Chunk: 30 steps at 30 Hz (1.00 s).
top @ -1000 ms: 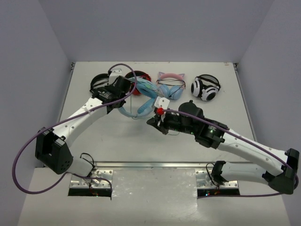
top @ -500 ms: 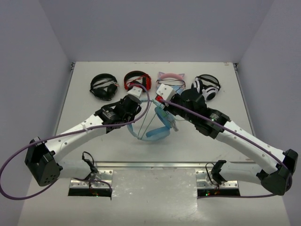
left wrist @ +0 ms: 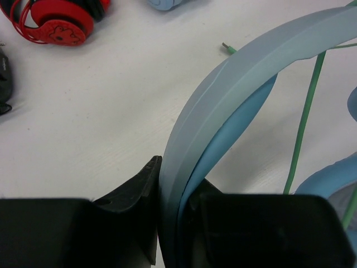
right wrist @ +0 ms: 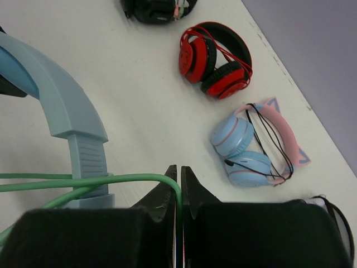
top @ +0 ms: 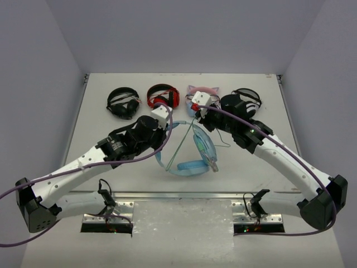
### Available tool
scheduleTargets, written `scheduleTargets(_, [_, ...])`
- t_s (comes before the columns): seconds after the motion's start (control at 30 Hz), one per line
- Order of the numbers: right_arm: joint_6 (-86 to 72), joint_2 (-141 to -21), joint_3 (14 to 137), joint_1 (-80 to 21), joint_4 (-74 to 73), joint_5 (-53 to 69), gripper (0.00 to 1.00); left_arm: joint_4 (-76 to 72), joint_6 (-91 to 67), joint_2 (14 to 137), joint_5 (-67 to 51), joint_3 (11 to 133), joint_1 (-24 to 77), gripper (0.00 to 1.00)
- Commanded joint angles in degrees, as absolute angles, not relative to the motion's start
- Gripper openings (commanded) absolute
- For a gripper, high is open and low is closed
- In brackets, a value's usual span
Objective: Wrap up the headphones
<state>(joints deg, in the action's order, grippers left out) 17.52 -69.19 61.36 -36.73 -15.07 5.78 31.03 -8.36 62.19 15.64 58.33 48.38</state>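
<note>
The light-blue headphones [top: 203, 146] sit mid-tabletop [top: 240, 173], between the two arms and nearer than a row of other pairs along the far side. The left end effector [left wrist: 177, 187] is clamped narrowly on their plain blue headband, which arcs up and to the right in the left wrist view. The right end effector [right wrist: 178, 173] is pinched almost closed on the thin pale-green cable [right wrist: 83, 181], which runs leftward from it, just beside the headband's slider. Whether the earcups rest on the tabletop cannot be told. In the far row, from left to right, lie a black pair [top: 122, 102], a red pair [top: 162, 96], a pink cat-ear pair [right wrist: 254, 148] and a white-and-black pair [top: 251, 96].
</note>
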Motion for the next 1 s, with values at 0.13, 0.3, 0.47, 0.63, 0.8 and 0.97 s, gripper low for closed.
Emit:
scheduleTargets(0.13, [10.73,-65.92,54.77,-33.49,-2.56,9.58,0.01,30.5,-7.91,54.15,12.92,61.26,49.83,0.0])
scheduleTargets(0.3, [6.77,-65.48,50.02,-32.78,1.75,12.03,0.01,28.57,-9.49,49.75,12.05,63.98,49.83,0.0])
scheduleTargets(0.47, [1.6,-65.13,47.38,-32.7,6.3,19.76,0.17,27.6,-13.08,48.69,12.91,67.41,49.83,0.0])
scheduleTargets(0.63, [-7.36,-64.16,42.72,-32.7,16.5,30.48,0.19,25.84,-16.34,49.04,14.24,72.06,49.75,0.0])
scheduleTargets(0.8, [-16.24,-69.95,40.7,-32.7,30.91,36.73,0.21,25.93,-18.72,50.8,14.93,76.99,49.83,0.0])
scheduleTargets(0.97, [-27.32,-79.35,38.59,-32.78,47.85,39.89,0.17,24.87,-23.02,51.33,23.36,81.38,49.83,0.0])
